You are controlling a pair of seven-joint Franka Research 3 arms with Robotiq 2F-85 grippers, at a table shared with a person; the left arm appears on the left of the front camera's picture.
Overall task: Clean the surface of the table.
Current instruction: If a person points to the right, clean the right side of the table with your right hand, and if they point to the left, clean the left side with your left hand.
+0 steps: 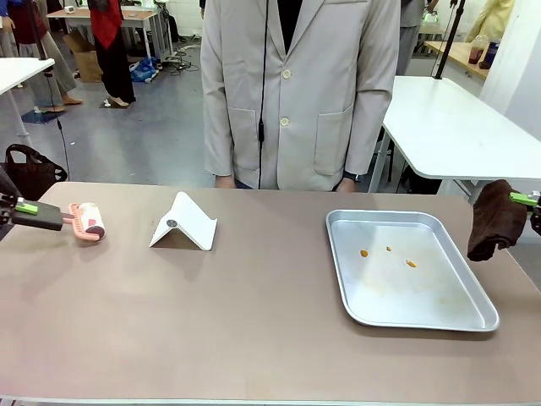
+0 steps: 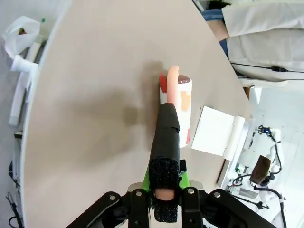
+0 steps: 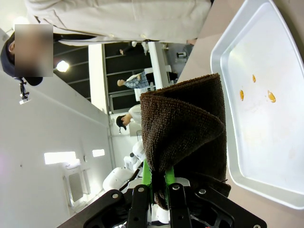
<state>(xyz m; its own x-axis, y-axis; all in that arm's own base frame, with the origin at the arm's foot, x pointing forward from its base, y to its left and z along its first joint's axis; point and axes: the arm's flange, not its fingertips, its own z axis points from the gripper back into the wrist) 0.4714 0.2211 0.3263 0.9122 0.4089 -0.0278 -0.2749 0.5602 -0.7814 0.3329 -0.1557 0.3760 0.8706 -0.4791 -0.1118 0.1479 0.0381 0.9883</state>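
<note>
The left gripper [image 1: 25,207] clamps a lint roller [image 1: 87,222] over the table [image 1: 254,321], left of the tray [image 1: 382,214]. The right gripper [image 1: 526,200], nearer, clamps a cloth [image 1: 492,222]

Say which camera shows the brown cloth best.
The right wrist view: the brown cloth is close up, pinched in the right fingers. The front view shows it hanging at right; the left wrist view, a distant speck.

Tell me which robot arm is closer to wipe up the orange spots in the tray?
Probably the right. The right fingers hold a brown cloth just beside the tray where the orange spots lie. The left fingers hold a roller at the other end of the table.
</note>
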